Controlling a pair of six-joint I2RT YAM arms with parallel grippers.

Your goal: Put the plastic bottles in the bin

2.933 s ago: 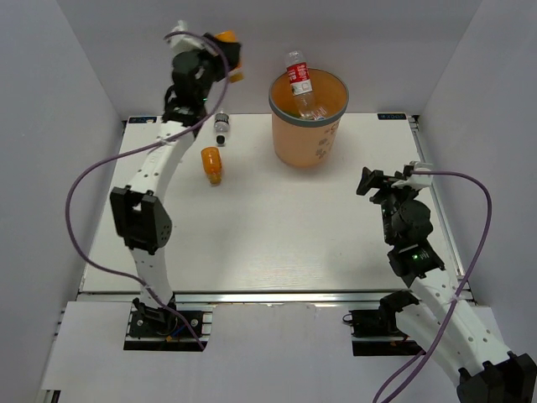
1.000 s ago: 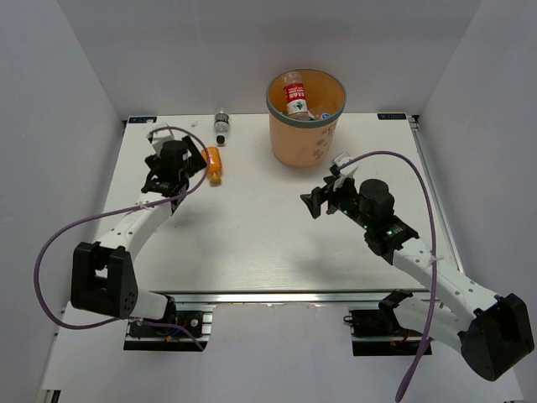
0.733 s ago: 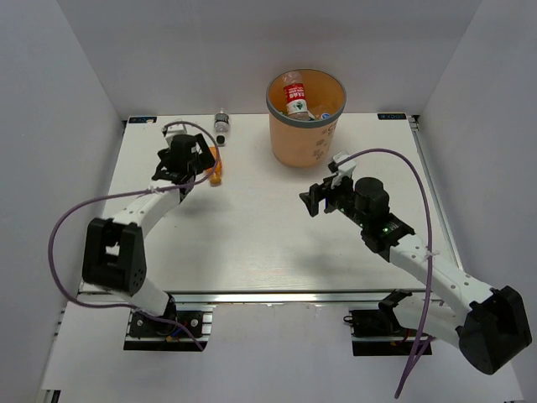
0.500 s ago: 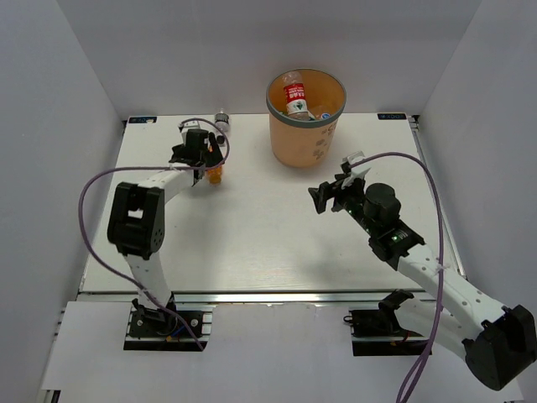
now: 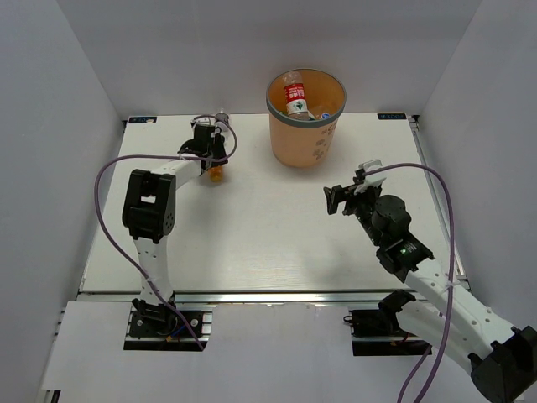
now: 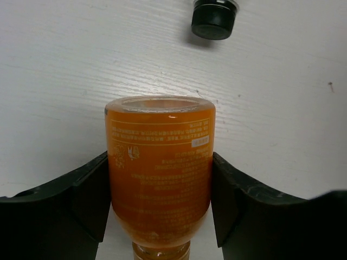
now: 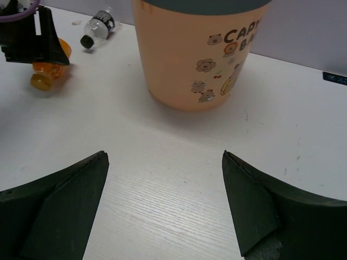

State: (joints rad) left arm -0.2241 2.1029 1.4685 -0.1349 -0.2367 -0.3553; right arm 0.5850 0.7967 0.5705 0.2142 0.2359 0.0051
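An orange bottle [image 6: 160, 173] lies on the white table, its neck towards the left wrist camera. My left gripper [image 6: 160, 203] is shut on its body, a finger against each side. It also shows in the top view [image 5: 216, 174] under my left gripper [image 5: 210, 158]. A grey-labelled bottle with a dark cap [image 6: 214, 19] lies just beyond it [image 5: 222, 116]. The orange bin [image 5: 307, 126] stands at the back centre with a red-labelled bottle [image 5: 294, 94] and others inside. My right gripper [image 5: 342, 198] is open and empty, in front of the bin [image 7: 200, 54].
The right wrist view shows the orange bottle [image 7: 49, 70] and the grey-labelled bottle [image 7: 97, 28] to the left of the bin. Grey walls close off the back and both sides of the table [image 5: 268, 227].
My left arm came down from beside the bin, swept across the table to the orange bottle and closed on it. My right arm moved left towards the middle of the table. The red-labelled bottle sank deeper into the bin.
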